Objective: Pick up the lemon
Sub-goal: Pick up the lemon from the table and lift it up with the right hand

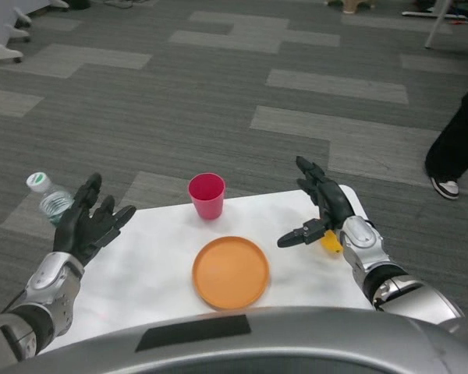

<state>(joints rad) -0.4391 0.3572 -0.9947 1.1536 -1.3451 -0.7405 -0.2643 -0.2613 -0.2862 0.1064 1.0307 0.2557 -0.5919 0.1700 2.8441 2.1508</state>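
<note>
a clear water bottle (51, 199) with a white cap is standing at the far left, just off the table's corner. beside it the left hand (87, 224) is hovering with fingers spread, holding nothing. a pink cup (207, 195) is standing upright at the white table's (140, 273) far edge, and an orange plate (230, 272) is lying nearer. the right hand (321, 210) is hanging open over the lemon (331, 241), mostly hiding it, not gripping it. a person's dark trouser leg and shoe (455, 156) are showing at the far right.
</note>
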